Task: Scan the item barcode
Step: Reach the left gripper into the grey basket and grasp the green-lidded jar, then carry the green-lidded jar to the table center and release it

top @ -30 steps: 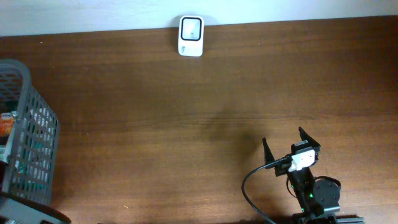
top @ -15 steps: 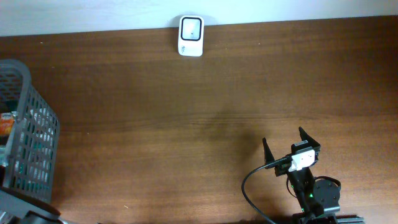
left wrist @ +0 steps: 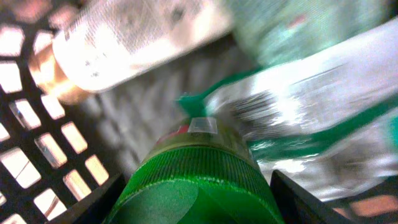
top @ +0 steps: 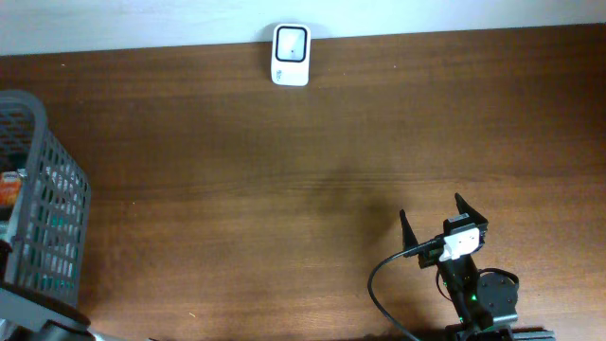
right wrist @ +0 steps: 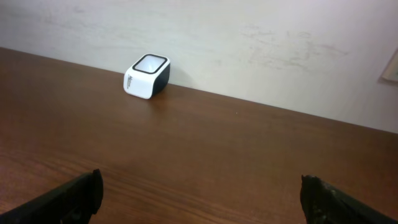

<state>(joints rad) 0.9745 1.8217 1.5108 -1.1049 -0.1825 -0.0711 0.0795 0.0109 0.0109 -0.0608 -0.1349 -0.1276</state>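
Dark wood table [top: 284, 189] is seen against a pale wall [right wrist: 249, 37]. White scanner [top: 291, 55] is set at 12 o'clock on the far table edge, window up. Grey mesh basket [top: 47, 227] is placed at 9 o'clock, cut off by the frame edge.

Left gripper [left wrist: 196, 186] is lowered inside the basket. Its fingers [left wrist: 93, 202] are set at 3 and 9 o'clock around the green ribbed cap of a bottle [left wrist: 193, 168], close against it. Whether the cap is actually clamped cannot be told. A silver-green pouch [left wrist: 311, 106] is seen at 2 o'clock of the bottle and a clear pack [left wrist: 130, 37] at 11 o'clock, both lying in the basket.

Right gripper [top: 432, 210] is parked at 5 o'clock of the table, pointed toward the scanner, jaws spread wide, nothing held, well apart from the scanner.
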